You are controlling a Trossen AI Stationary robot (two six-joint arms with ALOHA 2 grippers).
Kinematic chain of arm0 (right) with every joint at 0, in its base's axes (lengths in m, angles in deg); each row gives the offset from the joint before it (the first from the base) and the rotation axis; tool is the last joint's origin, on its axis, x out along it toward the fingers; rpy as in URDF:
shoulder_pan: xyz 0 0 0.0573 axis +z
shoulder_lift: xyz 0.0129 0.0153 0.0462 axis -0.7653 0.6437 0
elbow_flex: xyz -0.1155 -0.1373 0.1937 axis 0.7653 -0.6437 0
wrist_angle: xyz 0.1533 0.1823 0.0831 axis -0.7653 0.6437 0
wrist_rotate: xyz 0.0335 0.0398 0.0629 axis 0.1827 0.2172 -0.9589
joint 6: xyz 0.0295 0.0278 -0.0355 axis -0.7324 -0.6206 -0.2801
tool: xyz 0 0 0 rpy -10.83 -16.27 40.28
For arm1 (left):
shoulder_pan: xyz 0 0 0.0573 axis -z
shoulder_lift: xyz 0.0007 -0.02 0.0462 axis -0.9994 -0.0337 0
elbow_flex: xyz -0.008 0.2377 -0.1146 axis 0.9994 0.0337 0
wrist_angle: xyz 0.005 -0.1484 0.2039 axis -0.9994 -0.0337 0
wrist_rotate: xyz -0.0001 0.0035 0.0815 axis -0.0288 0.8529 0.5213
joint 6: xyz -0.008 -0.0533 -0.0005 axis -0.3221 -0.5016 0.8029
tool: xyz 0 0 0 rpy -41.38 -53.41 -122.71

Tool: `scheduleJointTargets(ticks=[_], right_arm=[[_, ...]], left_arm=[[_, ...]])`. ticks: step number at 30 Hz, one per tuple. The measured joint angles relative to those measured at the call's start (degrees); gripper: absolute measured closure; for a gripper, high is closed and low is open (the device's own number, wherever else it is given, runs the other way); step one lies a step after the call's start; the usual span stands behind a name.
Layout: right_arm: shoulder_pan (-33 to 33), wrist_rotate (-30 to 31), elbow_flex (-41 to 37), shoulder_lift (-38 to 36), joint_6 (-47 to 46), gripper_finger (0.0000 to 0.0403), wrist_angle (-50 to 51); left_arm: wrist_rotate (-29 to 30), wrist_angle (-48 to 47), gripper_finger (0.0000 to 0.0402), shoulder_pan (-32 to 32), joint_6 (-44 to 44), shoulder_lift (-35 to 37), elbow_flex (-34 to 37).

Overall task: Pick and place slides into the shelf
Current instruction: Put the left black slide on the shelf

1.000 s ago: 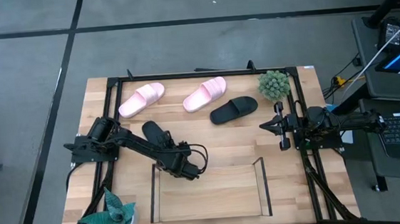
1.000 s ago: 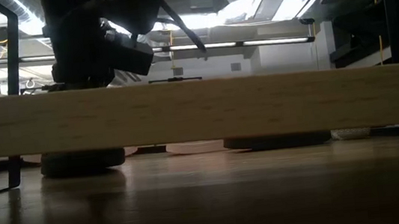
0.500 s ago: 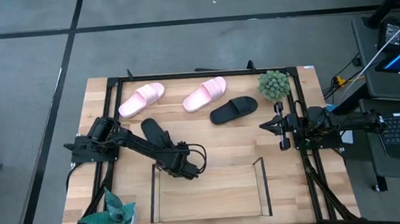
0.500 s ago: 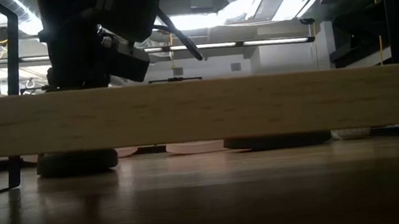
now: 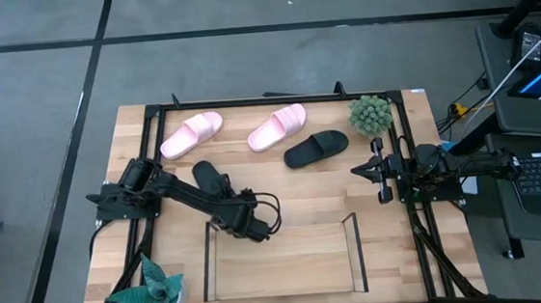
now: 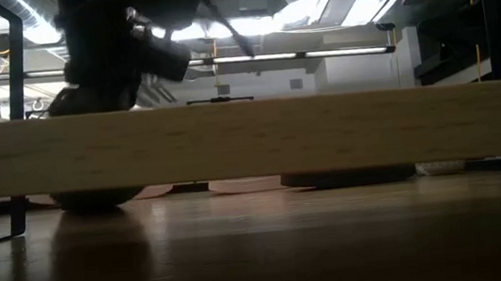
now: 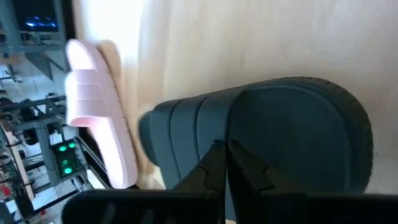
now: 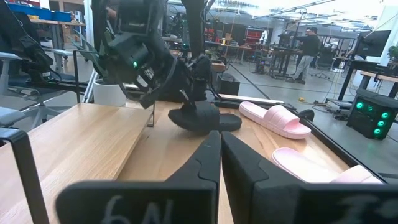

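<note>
The table [image 5: 285, 218] is pale wood planking, edged by a black frame and standing on a grey floor crossed by dark lines. The shelf [image 5: 284, 257], thin black wire on a light wooden base, sits at the table's near edge and serves as the landmark here.

Just beyond the shelf's left corner, the left gripper [image 5: 226, 196] has its fingers pressed together on the edge of a black slide [image 5: 209, 179]; the right wrist view shows that slide [image 8: 205, 118] tilted, with one end off the wood. Farther from the shelf, toward the far edge, lie two pink slides [image 5: 191, 134] [image 5: 277, 127], and the second black slide [image 5: 316, 148] lies just beside the right-hand pink one.

The right gripper [image 5: 361, 170] waits beyond the shelf's right corner, fingers together, holding nothing. A round green plant [image 5: 370, 114] stands behind it; a spiky teal plant [image 5: 151, 292] stands left of the shelf.

The room beyond is a workshop with desks, monitors and a person [image 8: 309, 53] standing far off.
</note>
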Motion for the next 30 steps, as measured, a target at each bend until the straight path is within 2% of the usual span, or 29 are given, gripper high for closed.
scheduleJointTargets(ticks=[5,12,22,30], right_arm=[[0.00,0.00,0.00,0.02,0.04,0.0386,0.00],[-0.01,0.00,0.00,0.00,0.04,0.0386,0.02],[0.00,0.00,0.00,0.01,0.05,0.0386,0.02],[0.00,0.00,0.01,0.01,0.04,0.0386,-0.02]], left_arm=[[3.30,-2.72,0.0401,0.54,0.09,0.00,-5.02],[3.81,-4.28,0.0401,1.55,0.16,0.00,-9.81],[3.83,-6.93,0.0401,4.21,-0.02,0.00,-12.61],[9.00,-7.64,0.0401,5.08,-0.96,0.35,-13.02]])
